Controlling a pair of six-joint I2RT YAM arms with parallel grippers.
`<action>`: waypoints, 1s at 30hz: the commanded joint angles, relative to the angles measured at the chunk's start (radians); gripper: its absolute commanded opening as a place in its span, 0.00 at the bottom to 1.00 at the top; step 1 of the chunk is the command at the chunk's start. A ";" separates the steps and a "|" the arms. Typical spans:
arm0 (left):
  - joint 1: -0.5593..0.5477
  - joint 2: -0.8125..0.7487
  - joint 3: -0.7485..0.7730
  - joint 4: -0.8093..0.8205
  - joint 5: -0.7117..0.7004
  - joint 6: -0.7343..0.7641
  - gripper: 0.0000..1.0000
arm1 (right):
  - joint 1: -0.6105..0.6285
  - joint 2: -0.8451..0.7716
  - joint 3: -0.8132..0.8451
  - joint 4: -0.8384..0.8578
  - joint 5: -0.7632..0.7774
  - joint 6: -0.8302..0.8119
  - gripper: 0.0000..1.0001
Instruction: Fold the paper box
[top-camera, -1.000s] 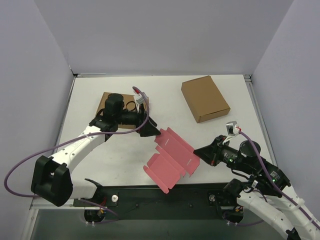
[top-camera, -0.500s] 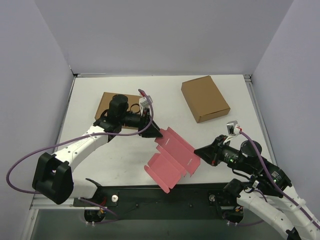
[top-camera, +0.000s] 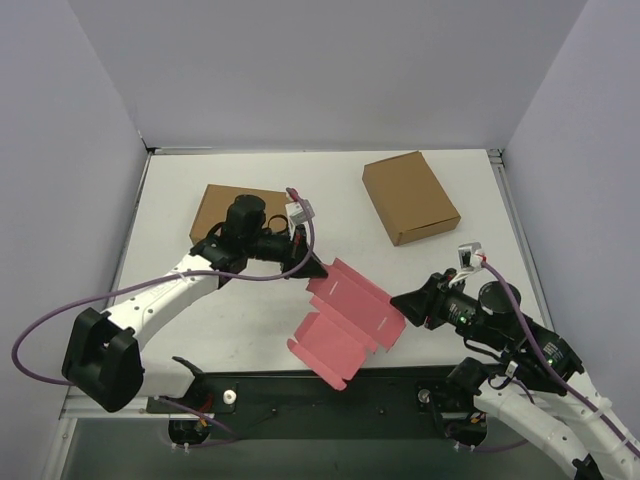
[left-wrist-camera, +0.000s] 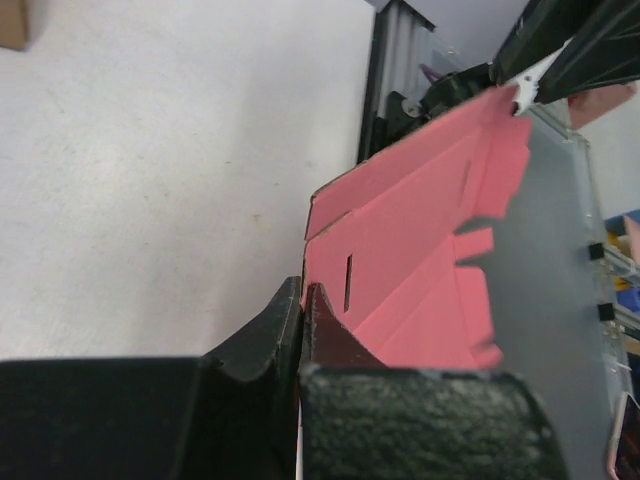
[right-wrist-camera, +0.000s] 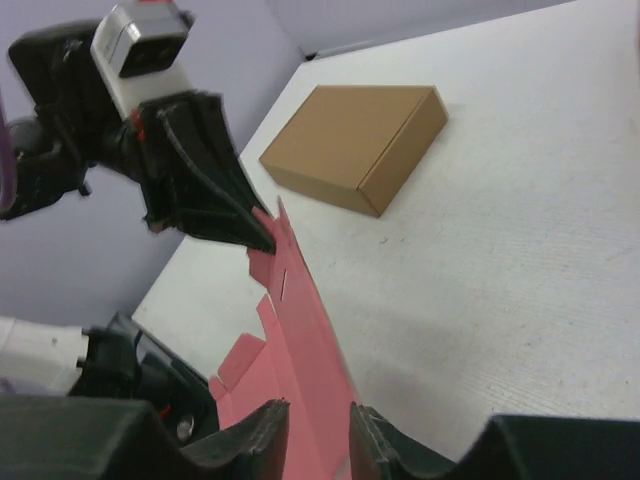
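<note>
The paper box (top-camera: 350, 315) is a pink die-cut sheet, lifted off the white table between the two arms and sagging toward the front edge. My left gripper (top-camera: 318, 270) is shut on its far-left corner; in the left wrist view the jaws (left-wrist-camera: 303, 292) pinch the card's edge, and the pink sheet (left-wrist-camera: 420, 250) stretches away from them. My right gripper (top-camera: 400, 303) is at the sheet's right edge. In the right wrist view its fingers (right-wrist-camera: 318, 428) stand a little apart, with the pink card (right-wrist-camera: 300, 330) passing between them.
One brown cardboard box (top-camera: 410, 197) lies at the back right. Another brown box (top-camera: 225, 210) lies at the back left, partly behind the left arm. A black rail (top-camera: 300, 385) runs along the table's front edge. Grey walls close in the back and both sides.
My left gripper moved in to the right and closed on the sheet's corner. My right gripper's fingers, shut on the sheet before, have parted slightly. The sheet shifted a little.
</note>
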 joint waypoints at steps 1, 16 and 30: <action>-0.021 -0.092 0.026 -0.084 -0.242 0.137 0.00 | 0.003 -0.013 0.036 -0.013 0.197 0.061 0.43; -0.055 -0.132 0.027 -0.090 0.090 0.194 0.00 | 0.042 0.176 0.086 0.069 0.044 -0.212 0.75; -0.055 -0.123 0.052 -0.164 0.138 0.238 0.00 | 0.137 0.341 0.150 0.026 0.023 -0.402 0.59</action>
